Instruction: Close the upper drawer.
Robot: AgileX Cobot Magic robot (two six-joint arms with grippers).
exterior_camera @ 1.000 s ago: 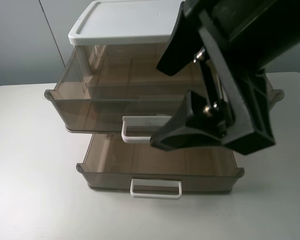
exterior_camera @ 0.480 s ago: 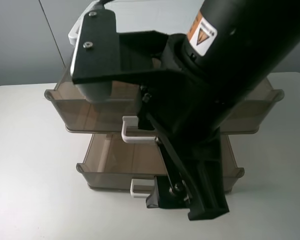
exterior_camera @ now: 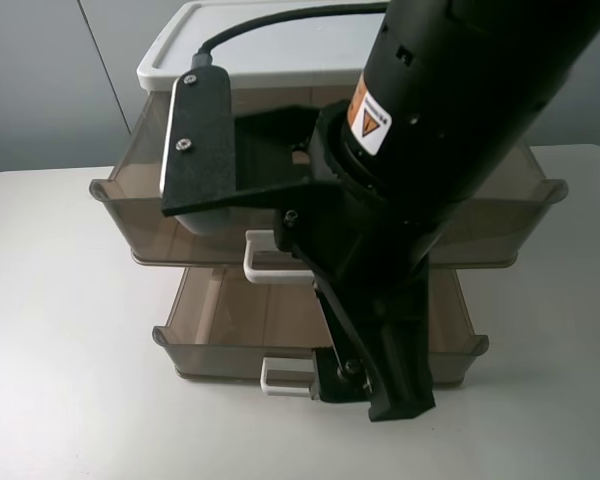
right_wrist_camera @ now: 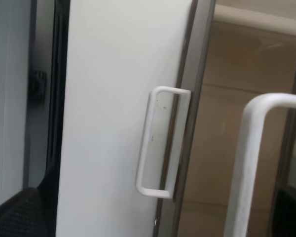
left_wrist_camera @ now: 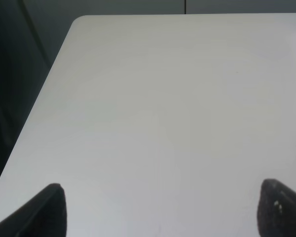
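The upper drawer (exterior_camera: 130, 205) is smoky-brown, tall and pulled out from under the white-topped cabinet (exterior_camera: 250, 45). Its wide white loop handle (exterior_camera: 265, 262) is partly hidden behind my right arm. In the right wrist view that handle (right_wrist_camera: 251, 158) is close and blurred, standing between the fingers. My right gripper (exterior_camera: 365, 385) hangs in front of the drawers, pointing down, with its jaws wide open and empty (right_wrist_camera: 155, 217). My left gripper (left_wrist_camera: 163, 217) is open over bare table and does not show in the exterior view.
A shallower brown drawer (exterior_camera: 220, 320) is pulled out below the upper one, with a smaller white handle (exterior_camera: 283, 376) that also shows in the right wrist view (right_wrist_camera: 160, 143). The white table (exterior_camera: 70, 400) extends around the cabinet. My right arm (exterior_camera: 450, 130) blocks much of the exterior view.
My right arm has swung over the drawers. The gripper has dropped to the upper handle's height. The drawers have not moved.
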